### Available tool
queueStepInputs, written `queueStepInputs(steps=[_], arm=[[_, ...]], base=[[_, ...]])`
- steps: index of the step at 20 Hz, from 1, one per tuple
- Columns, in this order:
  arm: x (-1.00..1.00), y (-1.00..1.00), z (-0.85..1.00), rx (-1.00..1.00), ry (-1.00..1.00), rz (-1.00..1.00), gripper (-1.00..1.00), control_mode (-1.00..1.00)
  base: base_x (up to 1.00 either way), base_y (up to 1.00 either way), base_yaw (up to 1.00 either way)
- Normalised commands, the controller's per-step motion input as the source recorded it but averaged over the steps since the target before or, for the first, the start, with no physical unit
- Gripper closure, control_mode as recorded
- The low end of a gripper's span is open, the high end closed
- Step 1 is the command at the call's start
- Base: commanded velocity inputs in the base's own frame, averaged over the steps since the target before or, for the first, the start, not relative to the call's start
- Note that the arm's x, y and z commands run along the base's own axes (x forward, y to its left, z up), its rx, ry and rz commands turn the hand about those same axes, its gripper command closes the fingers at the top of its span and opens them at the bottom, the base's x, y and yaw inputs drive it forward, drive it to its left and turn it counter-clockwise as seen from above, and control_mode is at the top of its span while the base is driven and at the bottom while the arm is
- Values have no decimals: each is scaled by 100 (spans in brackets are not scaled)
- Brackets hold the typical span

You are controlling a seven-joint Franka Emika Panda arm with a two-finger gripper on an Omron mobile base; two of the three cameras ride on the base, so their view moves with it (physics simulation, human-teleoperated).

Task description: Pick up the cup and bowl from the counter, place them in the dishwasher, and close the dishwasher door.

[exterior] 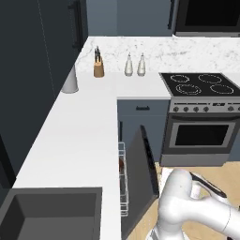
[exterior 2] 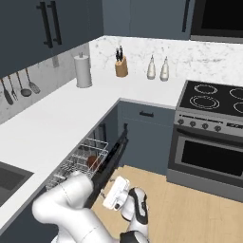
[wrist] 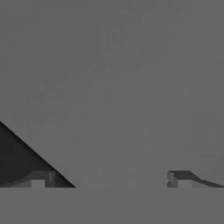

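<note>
Fingertips of the gripper (wrist: 109,179) stand far apart in the hand view, wide and holding nothing, right up against a flat grey surface with a dark wedge at one lower corner. From the right base view the hand sits low, just beside the outer face of the dishwasher door (exterior 2: 110,163), which is tilted partly shut over the one white wire rack (exterior 2: 78,161). Inside that rack lies one dark red-brown thing that may be the bowl; I cannot tell. One dishwasher (exterior: 136,183) sits under the white counter (exterior: 79,136). On the counter stand one knife block (exterior: 98,67), two bottles (exterior: 135,65) and one grey-white canister (exterior: 70,80). One sink (exterior: 51,213) is set into it, one oven (exterior: 201,136) stands beyond.
</note>
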Motion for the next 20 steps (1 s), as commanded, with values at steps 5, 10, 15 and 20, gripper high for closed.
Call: queueStepInputs(steps=[5,10,15,20], arm=[[18,100,-60,11,-7,33,-100,-100],[19,100,-99,11,-16,26,-100,-100],[70,100,-73,8,-21,20,-100,-100],[76,100,-17,13,-28,19,-100,-100]], base=[[0,0,0],[0,0,0],[0,0,0],[0,0,0]])
